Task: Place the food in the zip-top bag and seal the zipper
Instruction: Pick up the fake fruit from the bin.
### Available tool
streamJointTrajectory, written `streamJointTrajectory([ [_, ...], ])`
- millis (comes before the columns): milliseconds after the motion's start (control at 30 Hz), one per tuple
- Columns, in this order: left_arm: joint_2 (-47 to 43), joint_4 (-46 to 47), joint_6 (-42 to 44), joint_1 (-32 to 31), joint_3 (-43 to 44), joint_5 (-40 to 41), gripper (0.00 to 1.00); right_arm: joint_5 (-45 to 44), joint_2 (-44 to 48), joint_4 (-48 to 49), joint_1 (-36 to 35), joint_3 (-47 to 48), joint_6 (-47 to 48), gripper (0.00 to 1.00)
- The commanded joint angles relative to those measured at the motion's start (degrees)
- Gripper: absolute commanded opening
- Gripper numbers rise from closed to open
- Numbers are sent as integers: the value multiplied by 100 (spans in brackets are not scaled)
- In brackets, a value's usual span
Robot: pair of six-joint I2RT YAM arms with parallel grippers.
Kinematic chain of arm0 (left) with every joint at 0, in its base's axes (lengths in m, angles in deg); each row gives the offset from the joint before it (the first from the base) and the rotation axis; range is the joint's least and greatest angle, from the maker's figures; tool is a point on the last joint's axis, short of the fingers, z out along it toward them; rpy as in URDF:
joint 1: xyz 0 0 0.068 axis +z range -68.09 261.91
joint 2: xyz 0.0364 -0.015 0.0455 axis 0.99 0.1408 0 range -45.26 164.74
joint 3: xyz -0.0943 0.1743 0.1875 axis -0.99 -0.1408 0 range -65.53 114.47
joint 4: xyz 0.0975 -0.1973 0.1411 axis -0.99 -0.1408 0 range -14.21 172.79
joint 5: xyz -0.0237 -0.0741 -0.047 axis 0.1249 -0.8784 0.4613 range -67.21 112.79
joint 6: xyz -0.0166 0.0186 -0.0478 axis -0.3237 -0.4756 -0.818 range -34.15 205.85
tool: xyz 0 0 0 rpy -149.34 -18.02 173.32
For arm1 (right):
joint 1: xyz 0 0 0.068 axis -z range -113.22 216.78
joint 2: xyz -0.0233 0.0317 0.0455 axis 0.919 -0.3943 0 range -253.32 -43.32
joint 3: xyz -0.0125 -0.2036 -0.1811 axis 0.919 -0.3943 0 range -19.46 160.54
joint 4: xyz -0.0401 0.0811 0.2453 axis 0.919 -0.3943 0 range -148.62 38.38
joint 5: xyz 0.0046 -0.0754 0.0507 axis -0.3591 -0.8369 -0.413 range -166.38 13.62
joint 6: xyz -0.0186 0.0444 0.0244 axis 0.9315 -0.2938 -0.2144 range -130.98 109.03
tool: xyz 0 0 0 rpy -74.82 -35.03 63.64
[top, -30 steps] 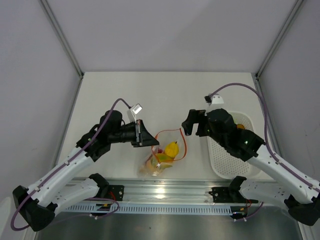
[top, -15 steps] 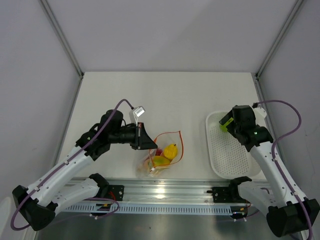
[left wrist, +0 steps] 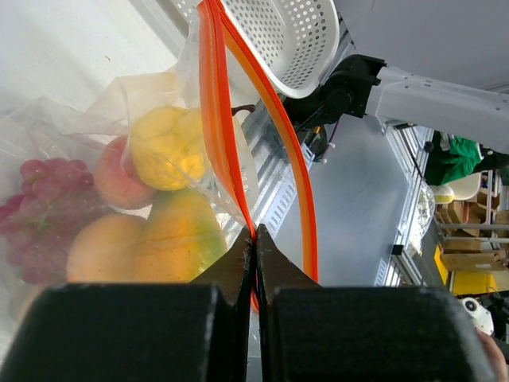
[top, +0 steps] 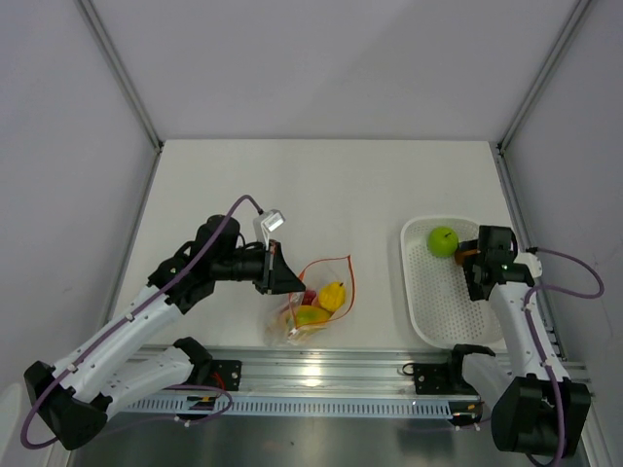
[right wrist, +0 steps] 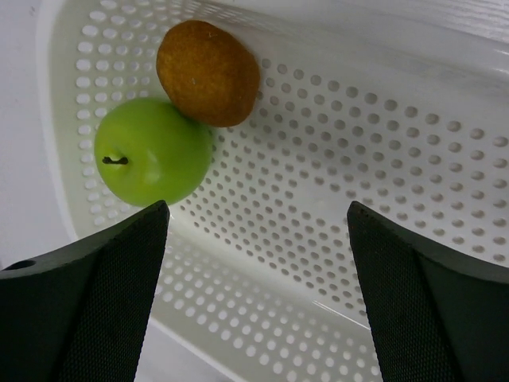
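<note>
Evidently the right gripper [top: 477, 263] has pulled back from the bag [top: 316, 302] at the near middle of the table and swung right to the tray [top: 428, 311]. That probably means one piece has gone in and the next pick is starting. It now hangs over the tray's right side with its fingers spread wide and nothing between them, pointing down at the green fruit [right wrist: 151, 151] and the orange fruit [right wrist: 208, 73], which touch each other in the tray's far left corner. Both have yet to go in, so the task looks a bit past half done and sealing is still to come. The left arm reaches in from the left, and the left gripper [left wrist: 254, 239] is clenched on the zipper [left wrist: 215, 119], holding the mouth open toward the right. Yellow fruit [left wrist: 163, 147] and a red cluster [left wrist: 44, 207] already lie inside the bag.
</note>
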Motion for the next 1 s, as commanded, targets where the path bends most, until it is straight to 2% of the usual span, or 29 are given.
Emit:
streamJointTrajectory([
  [0,-38,28,330,45,66,-45,1,-229,-102,538,59,-7,-595,93],
  [500,-20,-42,523,80,110,-167,1,-564,-1543,1724,182,116,-797,92],
  [967,-38,-77,514,98,137,-185,1,-933,-2290,1962,173,353,-902,90],
])
